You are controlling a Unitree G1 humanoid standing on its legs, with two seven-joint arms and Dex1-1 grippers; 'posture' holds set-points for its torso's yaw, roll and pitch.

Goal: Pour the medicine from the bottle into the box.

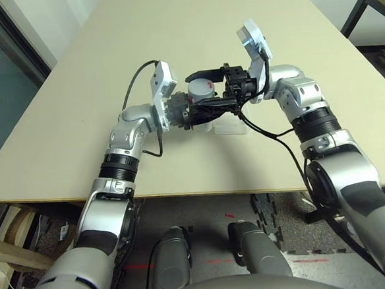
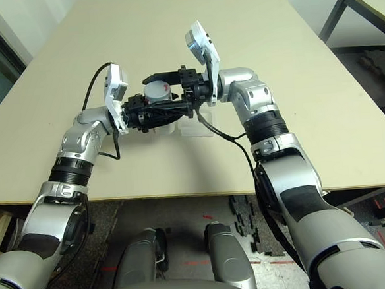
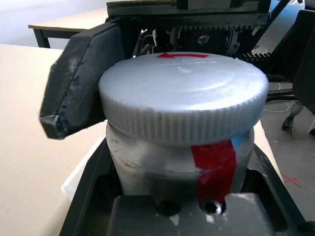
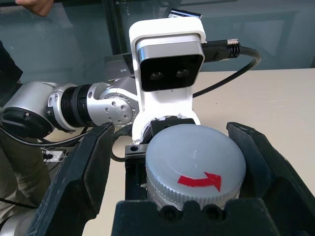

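The bottle (image 3: 152, 172) is a stout silver-grey cylinder with a smooth, slightly shiny body and a red stripe (image 3: 214, 169) down its side. A wide, pale grey cap (image 3: 182, 93) with a finely ridged rim covers its mouth, and a red arrow (image 4: 199, 181) marks the cap's flat top. The bottle is upright, its capped end facing up and its long axis running roughly vertically, across the line of the left gripper (image 1: 203, 109); the stripe is on the side facing that gripper's base. The left gripper is closed on the bottle's body, with a finger along either side below the cap, and holds it above the table (image 1: 172, 40). From the opposite side, the right gripper (image 4: 172, 130) reaches in with its fingers spread wide, one to each side of the cap, and a gap is visible between the cap and one of them. The box (image 2: 196, 126), a shallow tray of clear, translucent plastic, sits on the table, lower than both grippers, beside the bottle toward the right gripper's side and nearer the robot's body than the right gripper's fingers.
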